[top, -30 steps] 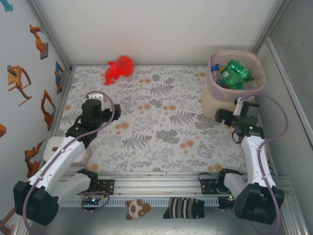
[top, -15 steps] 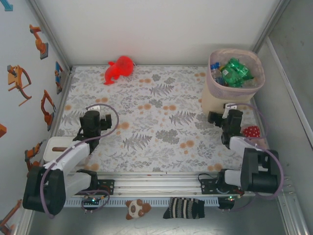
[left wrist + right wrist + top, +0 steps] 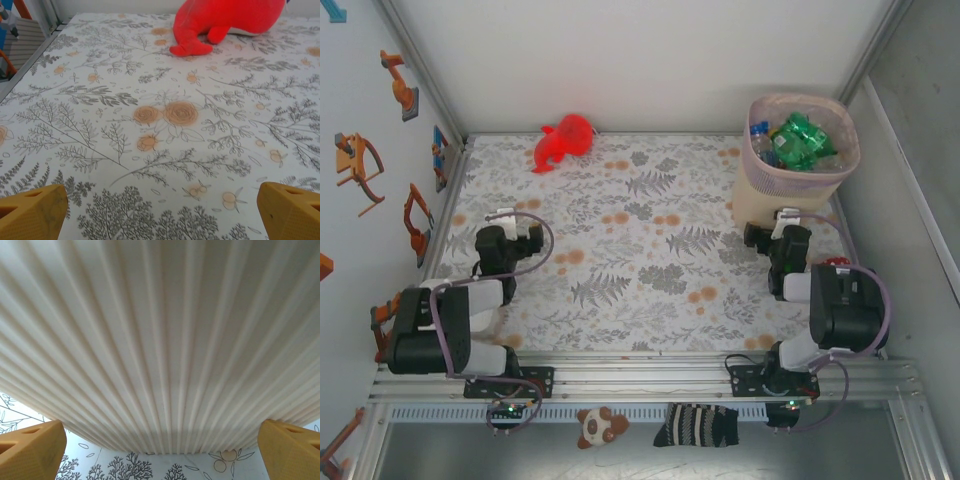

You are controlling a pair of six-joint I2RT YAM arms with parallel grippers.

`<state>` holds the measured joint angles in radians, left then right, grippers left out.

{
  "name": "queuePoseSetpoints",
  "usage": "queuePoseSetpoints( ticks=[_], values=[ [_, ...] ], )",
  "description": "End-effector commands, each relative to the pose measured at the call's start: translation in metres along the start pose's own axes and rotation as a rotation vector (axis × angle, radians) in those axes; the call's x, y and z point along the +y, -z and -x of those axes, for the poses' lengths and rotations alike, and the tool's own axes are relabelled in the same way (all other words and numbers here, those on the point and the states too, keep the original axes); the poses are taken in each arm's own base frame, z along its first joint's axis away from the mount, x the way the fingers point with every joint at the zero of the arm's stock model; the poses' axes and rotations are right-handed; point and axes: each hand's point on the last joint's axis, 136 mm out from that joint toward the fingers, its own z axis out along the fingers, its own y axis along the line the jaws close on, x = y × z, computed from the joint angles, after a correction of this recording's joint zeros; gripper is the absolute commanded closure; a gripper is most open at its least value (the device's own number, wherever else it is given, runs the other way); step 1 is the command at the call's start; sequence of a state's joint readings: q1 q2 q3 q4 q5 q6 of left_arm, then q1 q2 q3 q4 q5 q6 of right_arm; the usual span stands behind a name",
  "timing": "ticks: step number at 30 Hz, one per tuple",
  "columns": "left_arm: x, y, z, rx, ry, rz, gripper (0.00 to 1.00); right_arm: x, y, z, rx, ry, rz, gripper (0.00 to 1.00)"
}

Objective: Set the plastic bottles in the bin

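**A:** Starting from above: what is going on?

**B:** The bin [image 3: 757,205] is standing at the far right corner of the floral table [image 3: 650,290]. The plastic bottles [image 3: 800,145] are lying heaped inside it, green ones on top and a blue-capped one against the left rim. Every bottle I am finding is sitting in there.

**A:** And the arms?

**B:** Both are sitting folded low near their bases. The left gripper [image 3: 505,218] is pointing up the table on the left side and carrying nothing. The right gripper [image 3: 782,222] is facing the foot of the bin, just beside it.

**A:** What is the left wrist camera giving you?

**B:** Its yellow fingertips [image 3: 32,212] are standing spread wide at the two lower corners, with bare cloth between them. The red plush toy [image 3: 225,20] is lying well ahead at the far edge, and it is no part of the job.

**A:** And the right wrist?

**B:** Those fingertips [image 3: 30,450] are spread just as wide, gripping nothing. The bin's ribbed beige wall is looming close in front. I cannot tell whether it is touching them.

**A:** So which step are we looking at?

**B:** I am judging the loading as done, or nearly so. The next move is calling for little more than a check behind the bin and the arms. Should a bottle be hiding there, it is going to need a wide-open approach, a firm close and a lift above the rim. The right arm is also needing care not to nudge the bin.
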<state>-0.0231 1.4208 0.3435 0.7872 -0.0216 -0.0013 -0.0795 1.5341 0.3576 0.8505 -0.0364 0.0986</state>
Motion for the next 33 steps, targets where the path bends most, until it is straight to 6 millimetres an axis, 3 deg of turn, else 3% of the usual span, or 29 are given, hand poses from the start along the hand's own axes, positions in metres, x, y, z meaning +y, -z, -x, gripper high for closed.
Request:
queuePoseSetpoints(
  ticks=[1,14,20,33],
  values=[
    [-0.011,-0.003,0.007,-0.081,0.025,-0.109,0.03,0.006,-0.001,0.014,-0.053,0.027,0.024,0.03],
    [-0.017,-0.017,0.001,-0.010,0.024,-0.164,0.03,0.004,-0.005,0.014,-0.030,0.022,0.008,0.02],
    [0.001,-0.022,0.000,0.005,0.012,0.027,0.03,0.000,-0.005,0.015,-0.032,0.039,-0.056,0.01],
    [0.002,-0.022,0.001,0.005,0.025,0.016,0.03,0.001,-0.005,0.015,-0.033,0.038,-0.055,0.01]
  ],
)
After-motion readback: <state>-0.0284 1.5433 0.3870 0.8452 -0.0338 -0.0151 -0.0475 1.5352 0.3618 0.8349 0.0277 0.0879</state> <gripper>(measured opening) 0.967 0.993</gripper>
